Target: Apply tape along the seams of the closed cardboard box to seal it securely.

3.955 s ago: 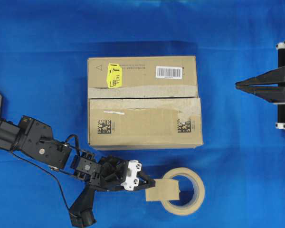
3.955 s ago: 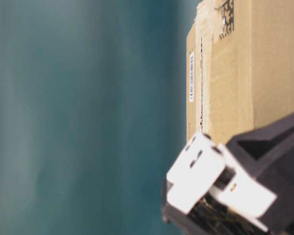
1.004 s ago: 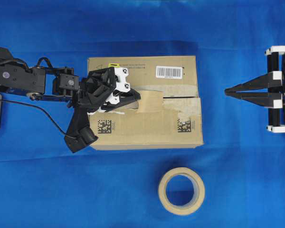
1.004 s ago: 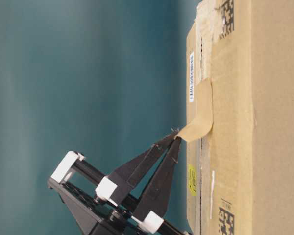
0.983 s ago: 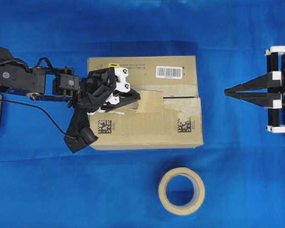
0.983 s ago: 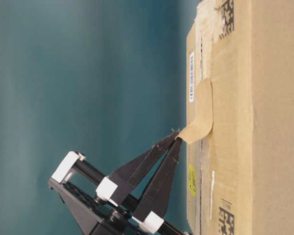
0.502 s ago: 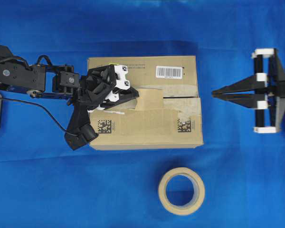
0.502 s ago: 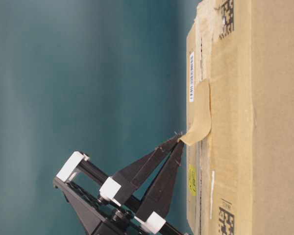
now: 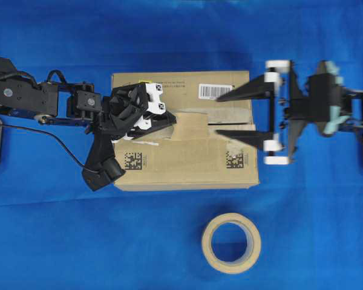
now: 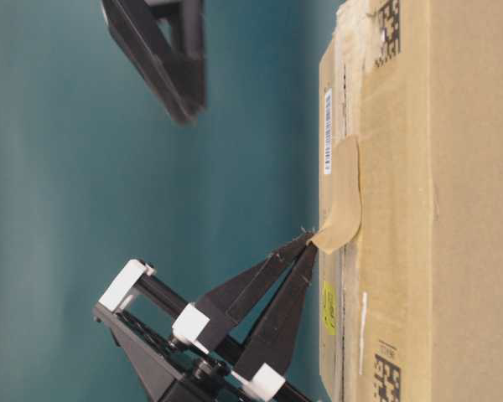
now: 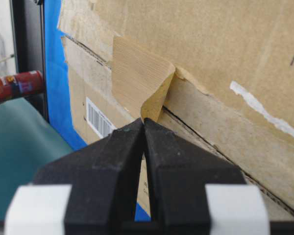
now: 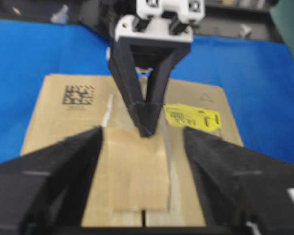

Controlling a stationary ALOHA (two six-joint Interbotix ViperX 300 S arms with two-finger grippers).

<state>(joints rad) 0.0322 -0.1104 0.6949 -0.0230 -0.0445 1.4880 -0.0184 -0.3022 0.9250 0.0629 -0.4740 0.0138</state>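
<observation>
The cardboard box (image 9: 187, 163) lies closed on the blue cloth. The tan tape piece (image 9: 192, 125) lies across the seam (image 9: 228, 124) near the middle of the lid, with its left end lifted. My left gripper (image 9: 172, 124) is shut on that lifted end; the pinch is plain in the left wrist view (image 11: 143, 122) and the table-level view (image 10: 308, 239). My right gripper (image 9: 219, 116) is open above the box's right part, its fingers (image 12: 68, 171) on either side of the tape (image 12: 137, 166) and apart from it.
The round tape roll (image 9: 231, 243) lies on the cloth in front of the box, towards the right. A yellow sticker (image 12: 191, 117) and a barcode label (image 9: 215, 92) are on the far flap. A red can (image 11: 14, 85) stands beyond the table.
My right gripper has moved left from beside the box to above its right part and has opened wide. My left gripper has moved up from beside the tape roll to the box and has closed on the tape end.
</observation>
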